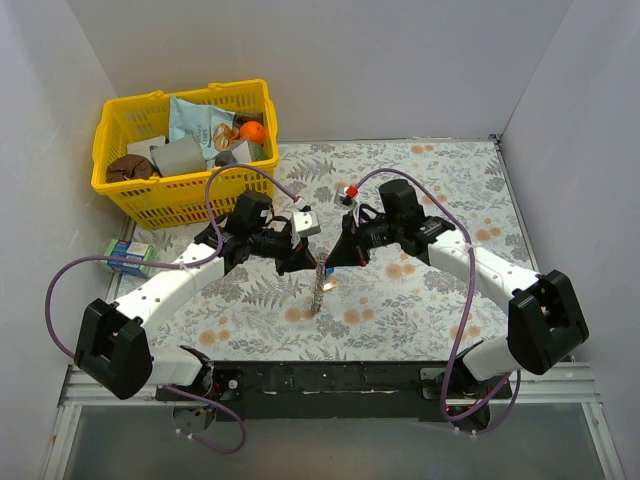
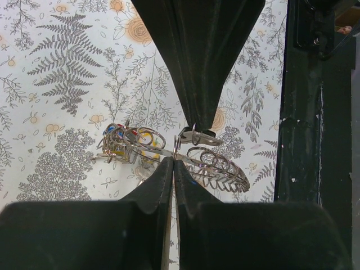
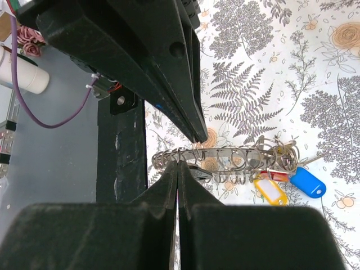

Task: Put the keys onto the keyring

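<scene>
White-walled booth, floral counter (image 1: pixel 430 190): left gripper (image 2: pixel 173 162) and right gripper (image 3: pixel 178 165) meet at mid-counter, both clamped on the keyring (image 3: pixel 225 156).

Each gripper's jaws are pressed together on the keyring's toothed rim, the two tips close to one another on the same stretch of it, coming from opposite sides. From above, the keyring shows edge-on between the arms, its length running toward the near edge. The keys (image 3: pixel 306 181), with blue, yellow and red heads, bunch at the end of the keyring away from the grip, among small wire loops. Whether they are threaded on cannot be told. A yellow basket (image 1: pixel 170 200) of odds and ends stands at the far left corner, and a small box (image 1: pixel 130 257) lies just in front of it.
</scene>
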{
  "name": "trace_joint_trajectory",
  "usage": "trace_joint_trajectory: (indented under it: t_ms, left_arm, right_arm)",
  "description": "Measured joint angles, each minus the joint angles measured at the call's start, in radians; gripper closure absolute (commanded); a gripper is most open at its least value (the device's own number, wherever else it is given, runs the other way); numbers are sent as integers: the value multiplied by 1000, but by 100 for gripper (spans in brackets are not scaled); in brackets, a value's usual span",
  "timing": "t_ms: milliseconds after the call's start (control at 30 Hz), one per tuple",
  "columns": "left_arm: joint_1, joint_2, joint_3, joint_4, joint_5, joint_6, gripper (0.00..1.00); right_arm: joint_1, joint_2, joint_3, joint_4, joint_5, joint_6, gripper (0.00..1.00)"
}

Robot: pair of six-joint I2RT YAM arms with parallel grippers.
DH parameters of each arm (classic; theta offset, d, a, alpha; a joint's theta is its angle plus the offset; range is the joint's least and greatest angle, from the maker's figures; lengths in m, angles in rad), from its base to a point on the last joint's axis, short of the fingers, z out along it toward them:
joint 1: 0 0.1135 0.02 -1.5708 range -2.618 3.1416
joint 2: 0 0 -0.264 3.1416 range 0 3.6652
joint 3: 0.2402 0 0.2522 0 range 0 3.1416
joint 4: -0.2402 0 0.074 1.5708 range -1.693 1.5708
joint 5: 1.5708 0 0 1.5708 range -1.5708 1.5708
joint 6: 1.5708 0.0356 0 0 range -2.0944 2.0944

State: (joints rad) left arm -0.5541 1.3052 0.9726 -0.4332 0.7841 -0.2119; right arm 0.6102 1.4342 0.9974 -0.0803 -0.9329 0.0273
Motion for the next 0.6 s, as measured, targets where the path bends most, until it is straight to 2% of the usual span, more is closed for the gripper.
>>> trace_joint_trajectory:
  t_ms: [600]
  left_arm:
    - [0,-9,-2,1,18,7,100]
  right_arm:
    - [0,22,30,1,5,-5,99]
